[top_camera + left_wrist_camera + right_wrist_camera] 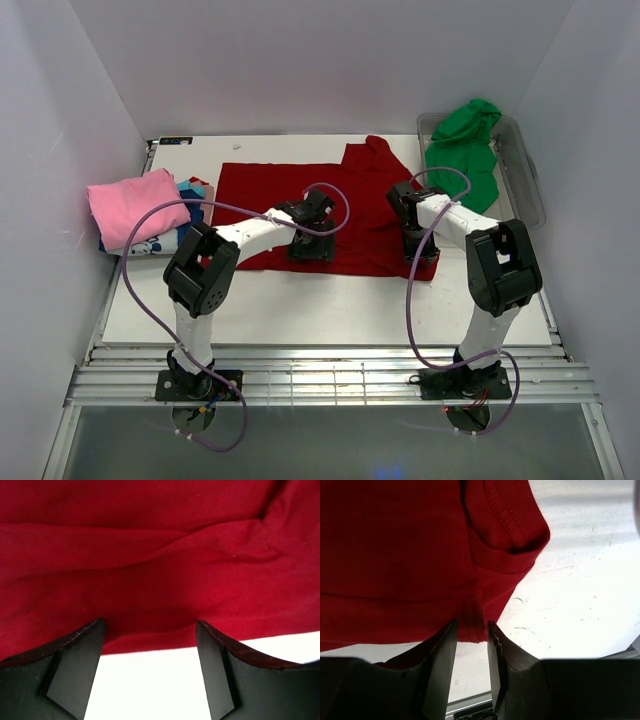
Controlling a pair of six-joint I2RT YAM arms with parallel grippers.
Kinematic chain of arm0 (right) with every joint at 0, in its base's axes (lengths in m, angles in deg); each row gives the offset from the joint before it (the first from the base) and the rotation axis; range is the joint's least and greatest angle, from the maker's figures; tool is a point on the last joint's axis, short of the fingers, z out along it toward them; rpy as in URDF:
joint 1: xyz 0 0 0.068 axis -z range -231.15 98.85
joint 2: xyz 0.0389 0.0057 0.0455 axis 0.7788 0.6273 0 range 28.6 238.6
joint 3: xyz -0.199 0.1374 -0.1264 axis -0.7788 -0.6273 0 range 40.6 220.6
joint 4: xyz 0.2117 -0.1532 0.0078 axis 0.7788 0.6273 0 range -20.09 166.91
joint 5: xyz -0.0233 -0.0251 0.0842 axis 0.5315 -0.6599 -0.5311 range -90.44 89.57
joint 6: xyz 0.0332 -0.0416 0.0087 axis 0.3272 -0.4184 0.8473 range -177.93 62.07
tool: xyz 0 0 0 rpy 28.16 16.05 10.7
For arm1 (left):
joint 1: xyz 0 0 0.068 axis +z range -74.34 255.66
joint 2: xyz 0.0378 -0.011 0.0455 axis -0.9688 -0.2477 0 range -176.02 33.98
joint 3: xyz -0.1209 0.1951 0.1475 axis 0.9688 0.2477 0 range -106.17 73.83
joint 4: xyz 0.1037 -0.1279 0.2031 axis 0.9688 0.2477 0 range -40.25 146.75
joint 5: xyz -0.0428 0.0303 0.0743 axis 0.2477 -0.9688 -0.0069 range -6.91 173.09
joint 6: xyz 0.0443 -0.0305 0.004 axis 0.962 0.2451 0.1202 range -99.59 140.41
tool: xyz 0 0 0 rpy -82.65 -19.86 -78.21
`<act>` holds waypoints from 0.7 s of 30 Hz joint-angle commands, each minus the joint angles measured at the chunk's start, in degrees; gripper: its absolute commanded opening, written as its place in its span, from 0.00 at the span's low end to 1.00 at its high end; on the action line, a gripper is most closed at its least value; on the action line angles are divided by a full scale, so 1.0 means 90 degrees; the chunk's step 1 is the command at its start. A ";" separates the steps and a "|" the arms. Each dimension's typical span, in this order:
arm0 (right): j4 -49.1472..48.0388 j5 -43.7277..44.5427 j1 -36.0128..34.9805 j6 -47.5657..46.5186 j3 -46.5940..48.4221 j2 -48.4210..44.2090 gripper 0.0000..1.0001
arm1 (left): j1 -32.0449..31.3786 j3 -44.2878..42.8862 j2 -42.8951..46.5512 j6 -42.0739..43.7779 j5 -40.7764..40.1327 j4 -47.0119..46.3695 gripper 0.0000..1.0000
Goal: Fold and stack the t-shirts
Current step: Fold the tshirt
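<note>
Red shirt (350, 215) flat on table (300, 300), long axis left-right, near hem facing me. My left pincer (150, 625) released, straddling hem. Right pincer (472, 625) nearly closed at hem's corner (pinching? can't tell).

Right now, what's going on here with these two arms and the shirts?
Both arms are at the near hem of the red t-shirt, which is spread on the table. The left gripper is open at the hem, not yet gripping. The right gripper is narrow around the shirt's near right corner; whether it grips is unclear. A folded pink t-shirt sits at the left, and a green t-shirt drapes over the clear tub.
</note>
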 commanded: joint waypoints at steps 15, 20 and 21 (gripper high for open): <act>-0.0242 0.0085 0.0151 0.0000 -0.0330 0.0297 0.09 | -0.0005 0.0228 0.0150 -0.0023 0.0129 -0.0053 0.83; -0.0174 0.0279 0.0239 -0.0078 -0.0224 0.0199 0.08 | -0.0005 0.0511 0.0277 -0.0023 0.0120 -0.0073 0.83; -0.0164 0.0309 0.0259 -0.0097 -0.0184 0.0189 0.08 | -0.0005 0.0570 0.0307 -0.0033 0.0120 -0.0092 0.83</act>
